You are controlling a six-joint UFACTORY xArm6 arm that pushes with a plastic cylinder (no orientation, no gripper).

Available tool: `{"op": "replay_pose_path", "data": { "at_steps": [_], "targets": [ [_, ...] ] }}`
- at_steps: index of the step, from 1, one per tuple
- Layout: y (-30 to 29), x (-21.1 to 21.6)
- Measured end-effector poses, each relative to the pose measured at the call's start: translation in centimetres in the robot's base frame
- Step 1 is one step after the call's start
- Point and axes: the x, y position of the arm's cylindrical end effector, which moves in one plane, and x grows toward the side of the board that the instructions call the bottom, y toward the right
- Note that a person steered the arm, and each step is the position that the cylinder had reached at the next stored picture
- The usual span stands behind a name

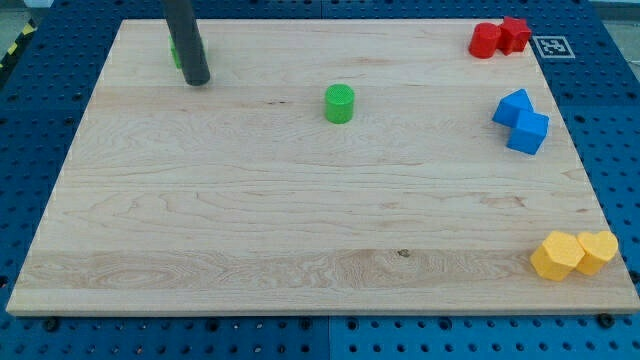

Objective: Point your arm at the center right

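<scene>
Our tip (197, 82) rests at the board's (250, 230) top left, hiding most of a green block (175, 52); we have no fingers to open or close, only a stiff rod. The centre right lies just below two touching blue blocks (520, 120). Nothing needs holding: those look light and would likely slide if nudged.

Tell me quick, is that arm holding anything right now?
No gripper: the arm ends in a rod. My tip holds nothing; it rests at the board's top left, beside a partly hidden green block.

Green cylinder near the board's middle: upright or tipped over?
Upright. The green cylinder shows its round flat face on top with its side wall below, standing alone, apart from my tip.
</scene>
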Motion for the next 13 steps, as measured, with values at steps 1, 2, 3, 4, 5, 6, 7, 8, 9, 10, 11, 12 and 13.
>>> {"op": "replay_pose_path", "data": {
  "at_steps": [1, 2, 3, 4, 5, 6, 7, 8, 9, 10, 11, 12, 13],
  "targets": [
    [1.2, 1.9],
    [1.2, 1.9],
    [1.2, 1.9],
    [1.2, 2.5],
    [1.7, 6.1],
    [4.5, 11.8],
    [11.5, 15.9],
    [19.0, 17.9],
    [26.3, 18.0],
    [32.3, 18.0],
    [35.7, 18.0],
    [35.7, 18.0],
    [35.7, 18.0]
  ]
}}
